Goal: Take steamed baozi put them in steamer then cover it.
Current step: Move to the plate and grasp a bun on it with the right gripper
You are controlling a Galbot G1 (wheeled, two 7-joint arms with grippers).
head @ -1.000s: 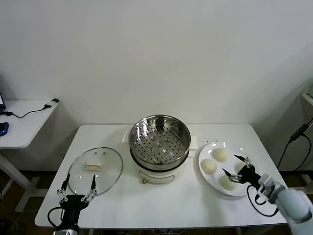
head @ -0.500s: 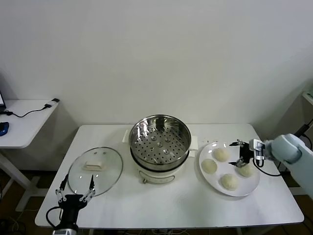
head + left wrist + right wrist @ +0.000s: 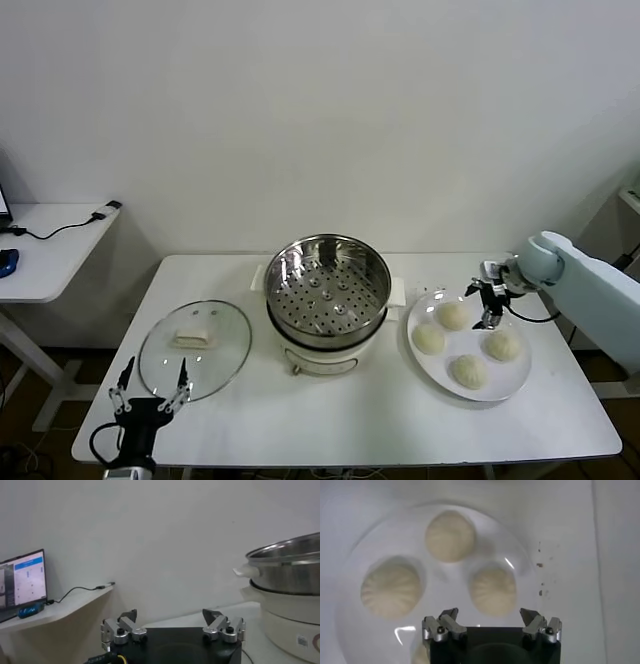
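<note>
Baozi [image 3: 452, 316], four of them, sit on my white plate [image 3: 520, 375] near the bench's right edge. Going left to right: my left gripper [image 3: 146, 398] hangs with jaws released at the front-left corner, beside the cover [image 3: 195, 348]; the steamer [image 3: 327, 298] stands mid-bench, uncovered; my right gripper [image 3: 484, 306] hovers over the plate, jaws released.

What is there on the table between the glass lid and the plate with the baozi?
In the head view, the steamer stands between the glass lid and the plate holding the four baozi. Its perforated tray is empty.
</note>
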